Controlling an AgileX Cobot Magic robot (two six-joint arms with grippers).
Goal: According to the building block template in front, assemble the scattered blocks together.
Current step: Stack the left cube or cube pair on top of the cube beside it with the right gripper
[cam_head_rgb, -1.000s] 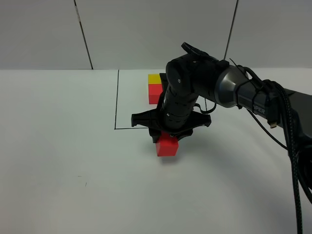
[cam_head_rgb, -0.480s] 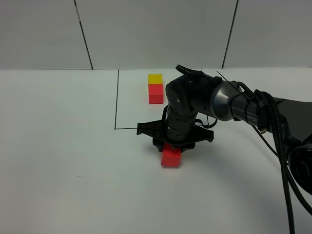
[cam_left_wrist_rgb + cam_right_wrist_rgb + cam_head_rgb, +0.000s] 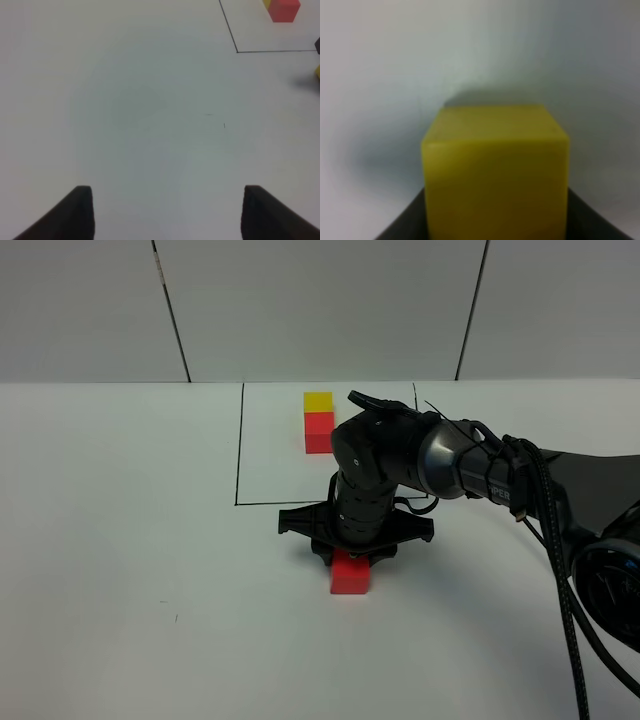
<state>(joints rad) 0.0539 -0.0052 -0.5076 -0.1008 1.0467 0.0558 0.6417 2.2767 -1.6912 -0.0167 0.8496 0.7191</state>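
Observation:
The template, a yellow block (image 3: pixel 318 401) behind a red block (image 3: pixel 319 431), stands at the back of a black-outlined rectangle (image 3: pixel 239 460). It also shows in the left wrist view (image 3: pixel 285 10). My right gripper (image 3: pixel 354 552) points down, shut on a yellow block (image 3: pixel 495 170) that fills the right wrist view. A red block (image 3: pixel 351 576) is held in the gripper with it, at its front side, in front of the rectangle. In the exterior view the gripper hides the yellow block. My left gripper (image 3: pixel 170 215) is open and empty above bare table.
The white table (image 3: pixel 120 540) stretches to the left and front. The right arm (image 3: pixel 470 465) and its cables (image 3: pixel 580 570) cross the right side. A grey panelled wall (image 3: pixel 320 310) runs behind the table.
My right gripper has come down and toward the front with the yellow block. The red block held with it has shifted the same way and now sits lower in view.

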